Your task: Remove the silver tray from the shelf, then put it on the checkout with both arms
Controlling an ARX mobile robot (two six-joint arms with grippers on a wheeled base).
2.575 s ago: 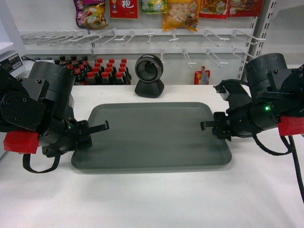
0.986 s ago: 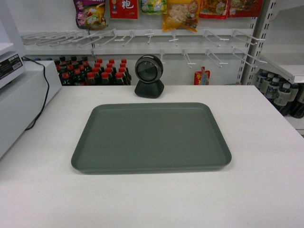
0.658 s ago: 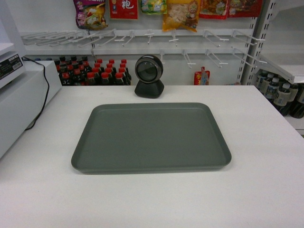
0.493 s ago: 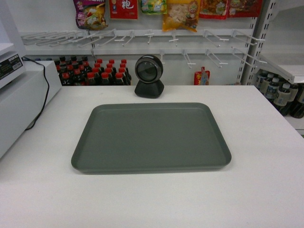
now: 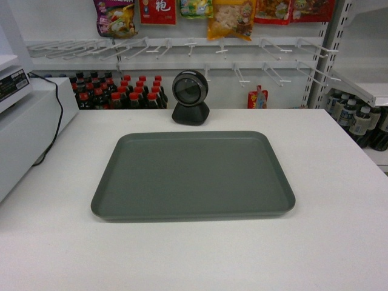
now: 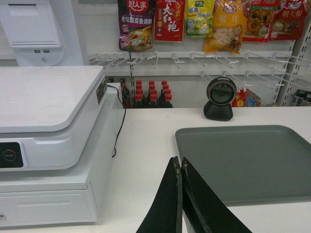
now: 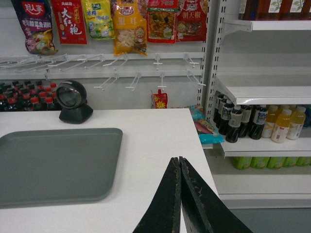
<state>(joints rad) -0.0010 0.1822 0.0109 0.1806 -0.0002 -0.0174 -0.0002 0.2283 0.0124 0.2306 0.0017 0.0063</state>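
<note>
Black and thin, the left gripper (image 6: pixel 181 167) shows its two fingers pressed together with nothing between them, drawn back clear of the silver tray; the right gripper (image 7: pixel 179 167) is likewise closed on nothing, apart from the tray's right edge in its own wrist view. Neither arm appears in the head view, which I judge to mean both are drawn clear because the carrying is done. One silver tray (image 5: pixel 193 174) lies flat on the checkout (image 5: pixel 194 254), roughly centred and square to the front edge, its far rim near but not touching the single black dome scanner (image 5: pixel 190 97), so the scanner window stays unblocked. One register (image 6: pixel 48 126) sits on the left, its cable trailing behind. Beyond the counter stand red-capped dark bottles (image 5: pixel 118 91), too closely packed to count. Six snack packets hang above in the head view, and the shelf (image 7: pixel 265 87) on the right holds drink bottles beneath it. The placing looks complete.
</note>
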